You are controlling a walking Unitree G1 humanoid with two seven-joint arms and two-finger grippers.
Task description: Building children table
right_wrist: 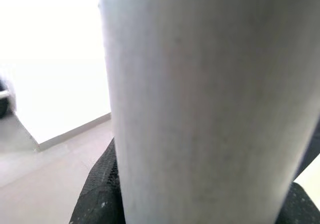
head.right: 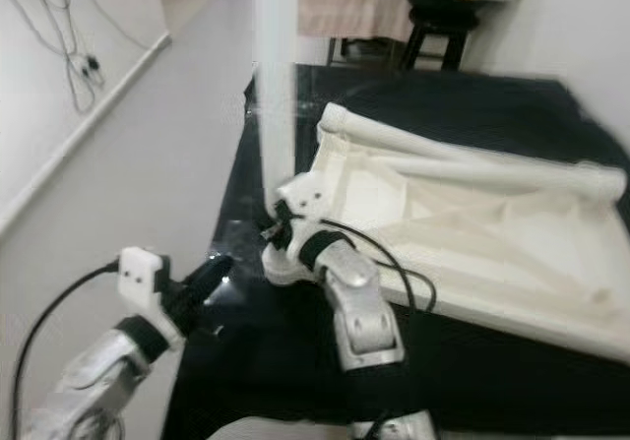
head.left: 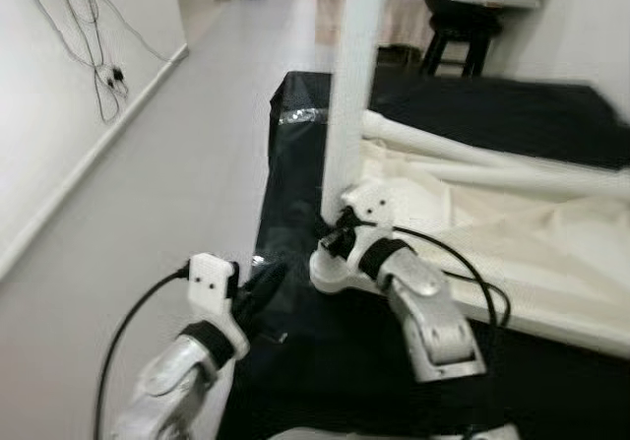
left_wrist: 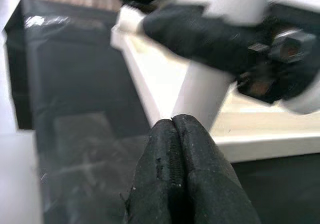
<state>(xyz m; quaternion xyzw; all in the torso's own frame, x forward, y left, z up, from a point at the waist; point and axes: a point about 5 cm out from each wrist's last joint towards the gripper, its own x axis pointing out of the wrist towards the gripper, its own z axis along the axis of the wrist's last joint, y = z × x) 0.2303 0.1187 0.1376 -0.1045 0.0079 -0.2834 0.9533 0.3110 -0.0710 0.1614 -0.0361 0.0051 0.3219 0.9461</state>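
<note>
At the near left corner of the upturned white tabletop [head.right: 463, 233], which lies on a black-covered surface [head.left: 492, 115], a white table leg [head.left: 352, 86] stands upright. The right gripper [head.left: 340, 231] is clamped around the base of that leg; in the right wrist view the leg [right_wrist: 200, 103] sits between the black fingers [right_wrist: 97, 194]. The left gripper [head.left: 258, 292] hovers just left of the corner, apart from the leg, its two fingers [left_wrist: 175, 174] pressed together on nothing.

The main risk, as I judge it, is the tall leg tipping or seating crooked in its corner: the hold is low on the leg, so any twist of the wrist would swing the top widely, and the left gripper gives no support. The leg could also slip out sideways and fall toward the open floor [head.left: 148, 204] on the left, since the corner lies close to the left edge of the black surface.

Two more white legs [head.right: 472, 159] lie across the far side of the tabletop, well apart from the working corner. A dark stool [head.left: 458, 36] stands beyond the far edge, and loose cables [head.left: 94, 56] hang on the left wall. The right arm's own black cable [head.left: 463, 263] loops over the tabletop's near edge and could snag.
</note>
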